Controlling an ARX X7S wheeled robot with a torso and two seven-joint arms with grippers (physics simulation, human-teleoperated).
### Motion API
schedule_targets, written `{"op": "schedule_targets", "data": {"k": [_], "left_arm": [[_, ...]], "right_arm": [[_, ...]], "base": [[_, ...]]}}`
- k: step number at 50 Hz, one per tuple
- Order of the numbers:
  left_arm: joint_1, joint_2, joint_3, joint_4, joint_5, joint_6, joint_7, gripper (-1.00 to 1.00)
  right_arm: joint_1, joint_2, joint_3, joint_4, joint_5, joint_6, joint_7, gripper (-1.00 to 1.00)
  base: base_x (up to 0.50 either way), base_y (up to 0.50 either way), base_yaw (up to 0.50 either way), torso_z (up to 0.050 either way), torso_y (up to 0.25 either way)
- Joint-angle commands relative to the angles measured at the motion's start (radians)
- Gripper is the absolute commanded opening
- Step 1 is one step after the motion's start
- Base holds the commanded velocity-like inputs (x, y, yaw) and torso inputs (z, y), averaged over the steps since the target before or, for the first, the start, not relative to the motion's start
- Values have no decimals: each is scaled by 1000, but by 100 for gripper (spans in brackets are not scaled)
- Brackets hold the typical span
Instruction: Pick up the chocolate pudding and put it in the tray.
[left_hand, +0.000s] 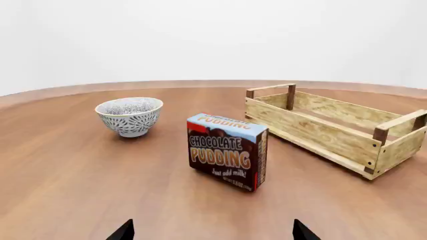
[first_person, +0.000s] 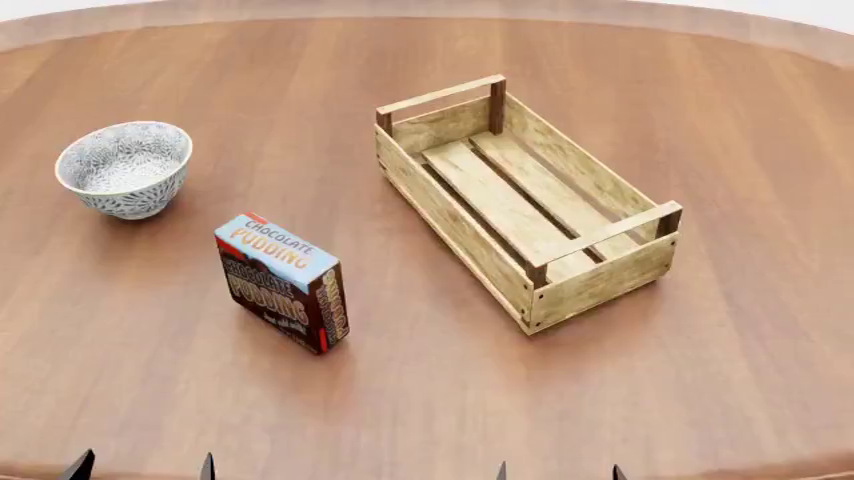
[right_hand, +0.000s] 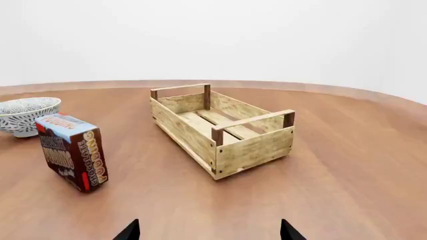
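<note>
The chocolate pudding (first_person: 282, 283) is a dark brown carton with a light-blue lettered top, standing upright on its edge on the round wooden table. It also shows in the left wrist view (left_hand: 227, 151) and the right wrist view (right_hand: 71, 151). The tray (first_person: 523, 198), a light-wood slatted crate, lies to its right, empty; it also shows in the left wrist view (left_hand: 333, 127) and the right wrist view (right_hand: 220, 127). My left gripper (first_person: 143, 468) is open and empty at the near table edge, short of the pudding. My right gripper (first_person: 558, 472) is open and empty, short of the tray.
A grey-patterned round bowl (first_person: 124, 168) stands behind and left of the pudding; it also shows in the left wrist view (left_hand: 130, 115). The table's (first_person: 747, 380) curved far rim runs behind the crate.
</note>
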Motion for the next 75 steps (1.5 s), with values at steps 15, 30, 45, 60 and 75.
{"op": "schedule_targets", "data": {"k": [15,30,45,60,75], "left_arm": [[31,-53,60,102,-42,1,-97,100],[14,-75,84,69,-65,15,-122,100],[8,-94,110,48,-70,26,-143,100],[16,-113,129,75,-82,19,-164,100],[15,-127,143,77,-91,26,-181,100]], "right_arm": [[-7,61,-91,-148,-1,40,59,100],[9,75,-125,-111,20,17,82,100],[7,90,-150,-106,34,11,101,100],[8,105,-168,-120,56,28,121,100],[16,115,-184,-111,68,31,144,100]], "base": [[7,8,0,0,0],[272,192,0,0,0],[387,166,0,0,0],[415,111,0,0,0],[427,85,0,0,0]]}}
